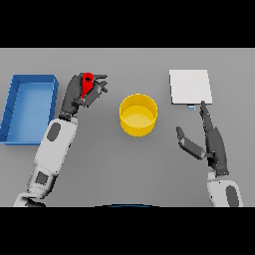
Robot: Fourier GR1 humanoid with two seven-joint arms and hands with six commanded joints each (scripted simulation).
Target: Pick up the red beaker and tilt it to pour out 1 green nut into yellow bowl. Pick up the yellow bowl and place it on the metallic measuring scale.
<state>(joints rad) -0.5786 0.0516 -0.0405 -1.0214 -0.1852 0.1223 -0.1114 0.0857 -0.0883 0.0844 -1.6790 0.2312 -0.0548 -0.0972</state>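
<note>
Grey table (124,169) carries everything. Blue bin (20,124) sits at far left, well apart from the action and not named in the task, so ignore it. Metallic measuring scale (191,86) is a pale square plate at upper right, bare on top, apparently waiting for the bowl. Yellow bowl (138,114) stands upright mid-table between the two arms; I see no nut in it, so I judge the pour not done yet. Left hand (82,92) has its fingers curled round the red beaker (87,83), left of the bowl and well short of its rim; only the beaker's top shows above the fingers, and whether it's lifted or tilted I can't tell. It needs to travel right over the bowl before tipping. Right hand (211,139) hangs below the scale, fingers straight and holding nothing, thumb spread toward the bowl, likely staged for the bowl pickup. Green nut not visible.
</note>
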